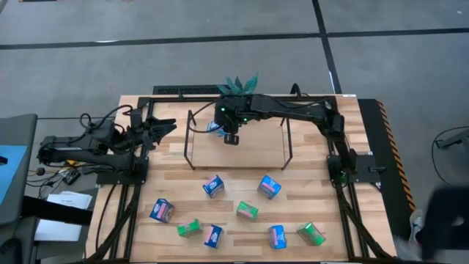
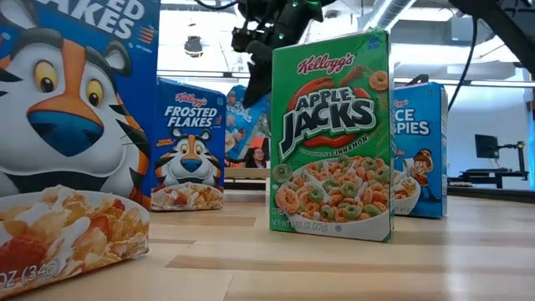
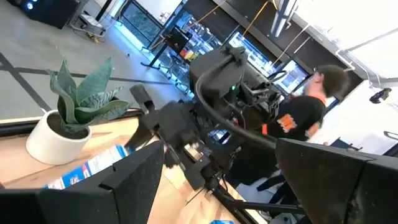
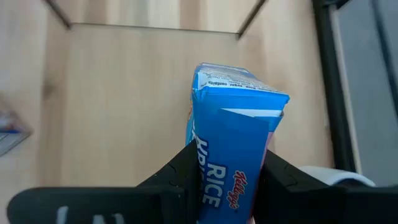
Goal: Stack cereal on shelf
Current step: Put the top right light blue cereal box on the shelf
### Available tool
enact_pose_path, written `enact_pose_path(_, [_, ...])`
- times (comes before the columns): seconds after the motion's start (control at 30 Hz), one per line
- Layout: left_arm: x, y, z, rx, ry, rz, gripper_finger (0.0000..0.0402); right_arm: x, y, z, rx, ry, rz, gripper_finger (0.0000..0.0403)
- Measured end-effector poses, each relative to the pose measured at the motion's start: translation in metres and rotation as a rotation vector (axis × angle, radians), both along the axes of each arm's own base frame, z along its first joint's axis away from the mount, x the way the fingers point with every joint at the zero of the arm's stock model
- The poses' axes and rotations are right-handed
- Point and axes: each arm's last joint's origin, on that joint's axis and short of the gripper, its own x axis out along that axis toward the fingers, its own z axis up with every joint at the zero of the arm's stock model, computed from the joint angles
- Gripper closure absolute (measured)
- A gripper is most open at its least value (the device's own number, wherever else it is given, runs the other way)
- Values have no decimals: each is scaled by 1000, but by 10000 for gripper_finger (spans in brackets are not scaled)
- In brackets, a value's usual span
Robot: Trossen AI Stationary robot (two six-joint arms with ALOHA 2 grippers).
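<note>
From above, the right gripper (image 1: 231, 138) hangs over the shelf (image 1: 253, 150) at upper centre of the frame, carrying a blue box (image 1: 215, 127) that shows only partly at its left side; it is held over the board, presumably so it can be lowered there. Eight more cereal boxes (image 1: 269, 188) lie scattered on the bench (image 1: 132, 235) across the lower half. The left gripper (image 1: 163, 127) waits at the left edge, jaws spread.

At bench level, a green Apple Jacks box (image 2: 332, 134) stands upright in the centre, the arm's dark gear above and behind it.

The left wrist view looks across at the other arm, a potted plant (image 3: 59, 124) at left.

In the right wrist view the jaws clamp a blue Rice Krispies box (image 4: 233, 149) by its sides, with the shelf's bare wood beyond.
</note>
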Motion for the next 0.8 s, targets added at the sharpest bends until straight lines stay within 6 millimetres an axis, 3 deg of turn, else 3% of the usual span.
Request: enact_pose_path(0.8, [0, 1, -5, -18, 44, 20, 102, 1, 2, -1, -39, 14, 69, 276])
